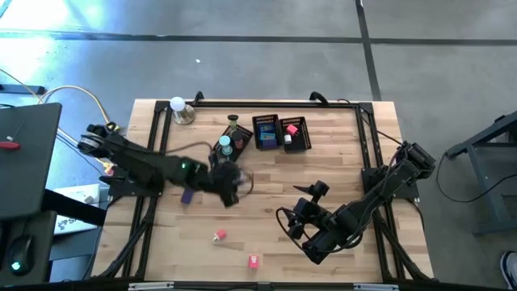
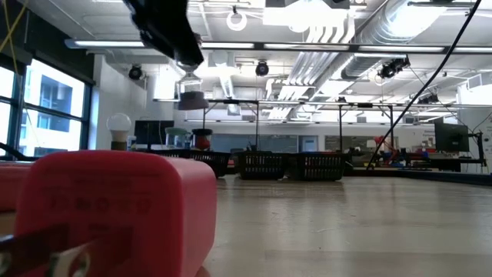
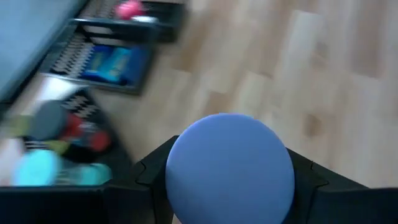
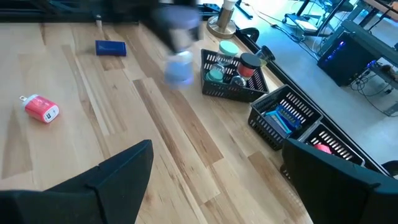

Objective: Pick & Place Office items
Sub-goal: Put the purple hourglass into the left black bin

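A round blue piece [image 3: 230, 165] sits between the fingers of my left gripper [image 1: 232, 187], above the middle of the table and just short of the three black mesh baskets [image 1: 265, 132]. The left basket [image 4: 231, 76] holds teal, red and grey cylinders; the middle one [image 3: 112, 62] holds blue pieces. A blue block [image 4: 111, 48] and two red pieces [image 1: 219, 235] [image 1: 253, 261] lie on the table. My right gripper [image 1: 299, 214] hangs open over the right half, touching nothing. My left gripper pinches the round blue piece between its two fingers [image 3: 155, 180], one on each side of it. The fingers slant down from the table's left side. The piece [image 2: 192, 91] hangs clear above the table.
A white bulb on a metal base [image 1: 179, 109] stands at the far left corner. A red plug-like piece [image 2: 115, 208] lies close before the low camera. A black rail [image 1: 266, 103] frames the table. Bare wood [image 1: 266, 186] stretches between the two grippers.
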`<state>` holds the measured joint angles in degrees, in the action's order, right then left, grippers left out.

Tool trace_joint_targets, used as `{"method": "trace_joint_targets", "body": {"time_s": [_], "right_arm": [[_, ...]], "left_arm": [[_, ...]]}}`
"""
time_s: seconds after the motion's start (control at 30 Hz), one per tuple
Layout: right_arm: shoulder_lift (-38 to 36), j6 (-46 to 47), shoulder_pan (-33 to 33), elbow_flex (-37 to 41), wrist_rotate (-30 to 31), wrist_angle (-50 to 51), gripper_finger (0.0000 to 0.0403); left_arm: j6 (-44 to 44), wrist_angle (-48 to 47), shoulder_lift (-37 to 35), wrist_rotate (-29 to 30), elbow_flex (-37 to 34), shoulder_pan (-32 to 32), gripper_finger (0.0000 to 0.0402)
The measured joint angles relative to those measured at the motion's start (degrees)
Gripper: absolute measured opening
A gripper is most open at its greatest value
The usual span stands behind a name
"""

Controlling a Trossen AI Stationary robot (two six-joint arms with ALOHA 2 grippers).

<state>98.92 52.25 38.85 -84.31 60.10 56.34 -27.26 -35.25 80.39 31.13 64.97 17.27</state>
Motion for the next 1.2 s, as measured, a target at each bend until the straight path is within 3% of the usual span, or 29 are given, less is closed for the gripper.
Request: {"method": "trace_joint_targets", "body": {"time_s": [0.37,0.73,1.2], "right_arm": [[0.0,0.0,0.0,0.0,-0.2,0.0,0.0347],[0.0,0.0,0.0,7.6,-0.5,-5.3,0.0347],[0.0,-2.3,0.0,8.1,-0.2,-8.9,0.0347]], "left_arm": [[0.8,-6.6,0.0,-1.4,-0.1,-16.4,0.0182],[0.3,-0.9,0.0,-1.7,-4.6,-18.0,0.0182],[-2.8,1.0,0.0,-4.6,-5.3,-23.4,0.0182]]}}
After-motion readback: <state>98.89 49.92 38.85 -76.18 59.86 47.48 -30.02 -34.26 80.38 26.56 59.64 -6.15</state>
